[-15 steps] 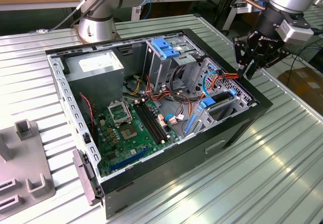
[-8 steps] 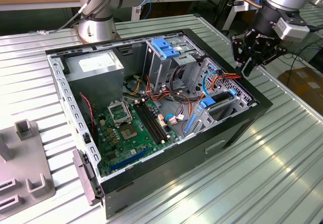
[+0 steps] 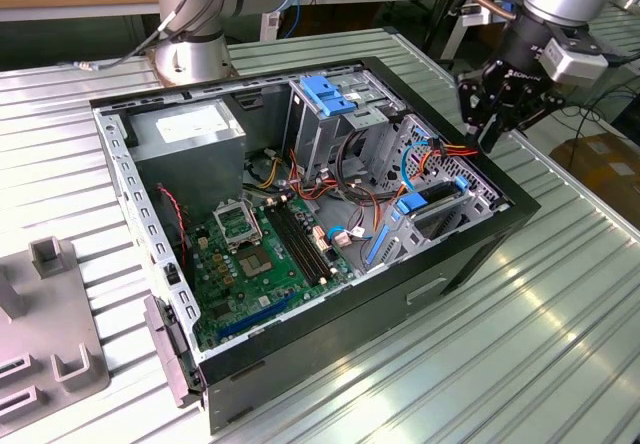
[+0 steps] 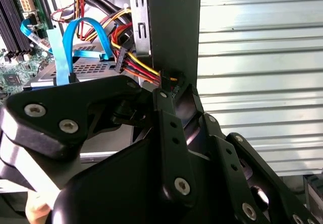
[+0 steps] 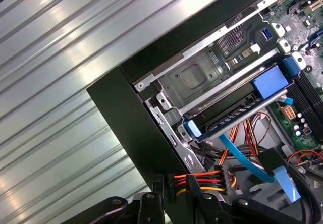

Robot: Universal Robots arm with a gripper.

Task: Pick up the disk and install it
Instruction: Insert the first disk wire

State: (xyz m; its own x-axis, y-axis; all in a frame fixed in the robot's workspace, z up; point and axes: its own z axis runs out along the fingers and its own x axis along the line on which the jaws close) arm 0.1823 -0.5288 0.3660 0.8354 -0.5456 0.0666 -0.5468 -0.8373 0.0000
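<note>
Exterior view overlooks case [image 3: 460, 264]; wrist views close

Computer case [image 3: 400, 304] on table [image 3: 530, 364], tool [image 3: 491, 132] above edge

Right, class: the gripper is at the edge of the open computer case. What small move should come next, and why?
Probably a short closing of the fingers on the wire plug. The gripper hangs over the case wall at the red-and-yellow wire plug, while the disk lies in its blue frame in the bay, apart from it. Whether it is seated I cannot tell.

No legible txt, labels or nos. on anything but the gripper
</note>
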